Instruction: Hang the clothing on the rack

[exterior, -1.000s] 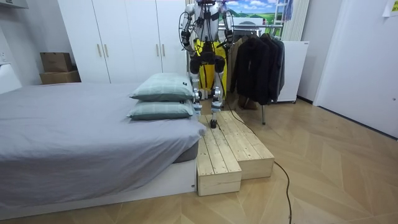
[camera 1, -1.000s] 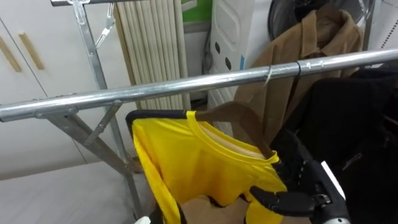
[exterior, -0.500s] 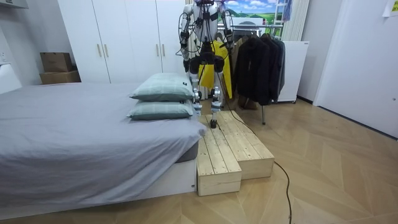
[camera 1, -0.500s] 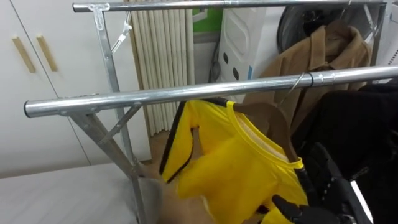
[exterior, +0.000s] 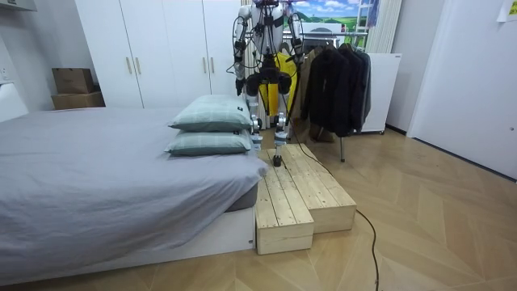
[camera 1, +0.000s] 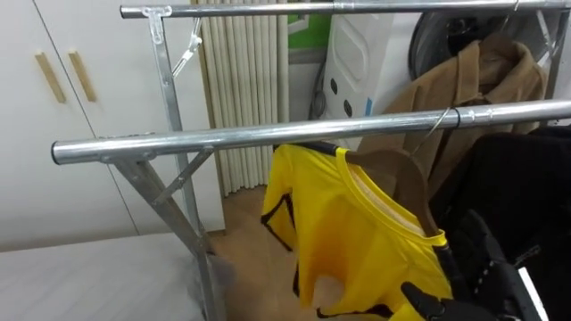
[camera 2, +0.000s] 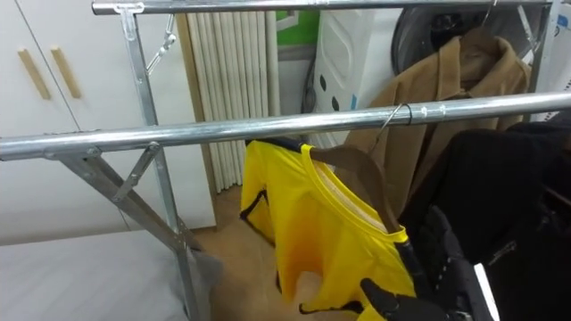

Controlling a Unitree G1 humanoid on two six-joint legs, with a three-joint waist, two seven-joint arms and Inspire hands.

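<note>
A yellow shirt with dark trim hangs on a brown hanger. The hanger's wire hook lies over the silver rail of the clothes rack. The hanger tilts, its right end lower. My right hand comes in at the lower right, thumb under the shirt's lower shoulder and fingers behind it, open around shirt and hanger end. In the right eye view the same hand is at the shirt below the rail. In the room view I stand on a wooden platform facing the rack, with the shirt in front of me.
A tan coat and black garments hang on the rail to the right of the shirt. A higher rail runs across the top. White wardrobe doors stand at the left. A bed lies beside the platform.
The shirt's left side, spread wide a second ago, has dropped and now hangs narrow under the rail. My head view has shifted to the left. The right hand stays open.
</note>
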